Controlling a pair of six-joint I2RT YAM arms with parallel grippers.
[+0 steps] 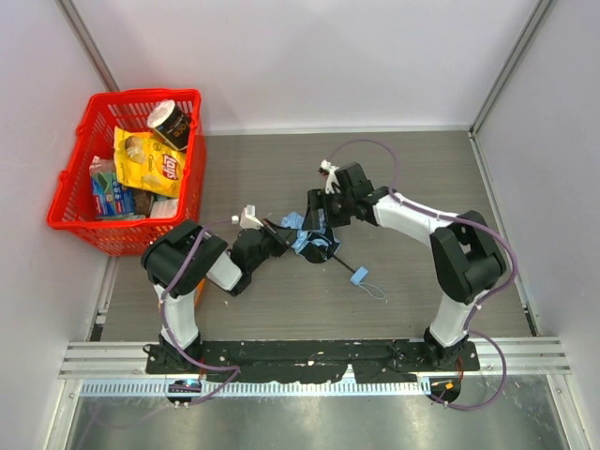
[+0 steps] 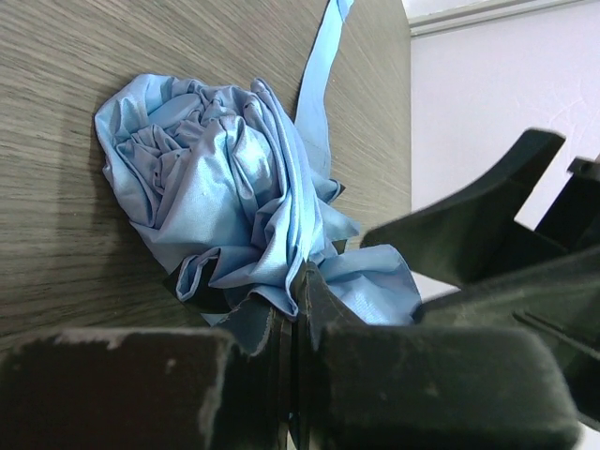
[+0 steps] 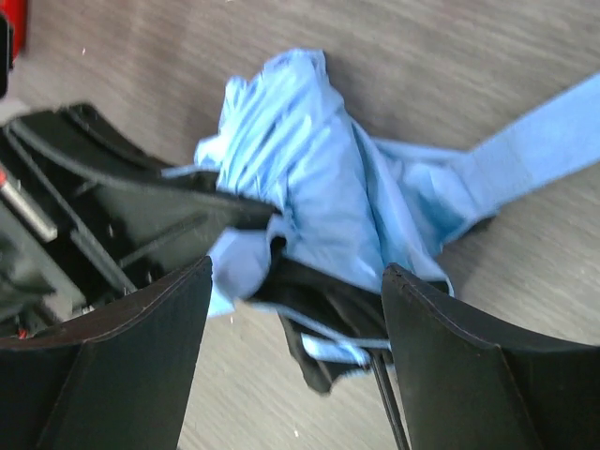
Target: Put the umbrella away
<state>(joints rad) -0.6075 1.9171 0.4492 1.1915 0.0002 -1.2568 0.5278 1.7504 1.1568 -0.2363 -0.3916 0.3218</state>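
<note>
Cloth-gathering looks the step in hand: the umbrella (image 1: 309, 240) lies crumpled mid-counter (image 1: 422, 187). The left fingers (image 2: 328, 323) pinch shut on its blue fabric; the right fingers (image 3: 450, 347) stand spread astride the bundle. Next, they probably must close, compacting it.

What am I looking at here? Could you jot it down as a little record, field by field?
umbrella: light blue, bunched up, lying on the table
left gripper: shut on the umbrella's cloth
right gripper: open, jaws on either side of the umbrella
basket: red, far left corner, holds snack packs; umbrella not in it
</note>
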